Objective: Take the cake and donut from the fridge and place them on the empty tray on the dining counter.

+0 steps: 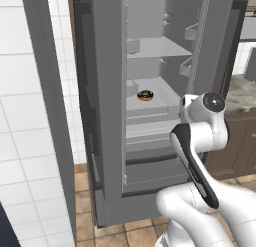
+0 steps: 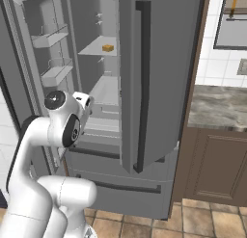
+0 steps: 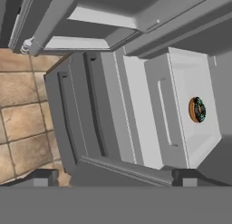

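Grey steel fridge stood open in my left base view with the donut on a lower pale shelf, my right base view showed the cake on a higher shelf, and my hand view had the gripper spread wide, empty, in front of the fridge.

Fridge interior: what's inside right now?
In the fridge: the donut on a lower shelf, the cake on the shelf above. The partly open doors hide part of the inside.
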Controlling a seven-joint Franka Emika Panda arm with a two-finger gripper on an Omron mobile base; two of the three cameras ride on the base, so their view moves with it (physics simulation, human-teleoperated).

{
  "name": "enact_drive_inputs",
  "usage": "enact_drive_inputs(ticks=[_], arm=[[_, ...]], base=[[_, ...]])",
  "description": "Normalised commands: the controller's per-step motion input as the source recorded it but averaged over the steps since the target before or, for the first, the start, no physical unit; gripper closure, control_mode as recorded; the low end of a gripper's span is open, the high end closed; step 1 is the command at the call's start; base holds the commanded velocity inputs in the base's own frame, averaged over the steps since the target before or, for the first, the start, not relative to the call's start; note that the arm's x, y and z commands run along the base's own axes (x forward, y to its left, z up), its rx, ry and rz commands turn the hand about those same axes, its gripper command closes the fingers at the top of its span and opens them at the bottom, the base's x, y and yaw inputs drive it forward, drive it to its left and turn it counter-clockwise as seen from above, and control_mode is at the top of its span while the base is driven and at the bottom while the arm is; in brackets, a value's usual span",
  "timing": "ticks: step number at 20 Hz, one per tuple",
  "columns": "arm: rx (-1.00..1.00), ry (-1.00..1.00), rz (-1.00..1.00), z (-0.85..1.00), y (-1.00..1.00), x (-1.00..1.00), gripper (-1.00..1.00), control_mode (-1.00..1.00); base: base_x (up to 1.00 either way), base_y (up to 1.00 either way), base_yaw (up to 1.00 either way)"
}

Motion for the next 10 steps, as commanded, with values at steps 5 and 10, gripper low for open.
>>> enact_drive_inputs(ticks=[5,10], arm=[[-0.02,0.0,0.0,-0.23,0.0,0.52,-1.0,-1.0],[0.0,0.0,0.0,-0.11,-0.03,0.47,-1.0,-1.0]], base=[[0.0,0.0,0.0],[0.0,0.0,0.0]])
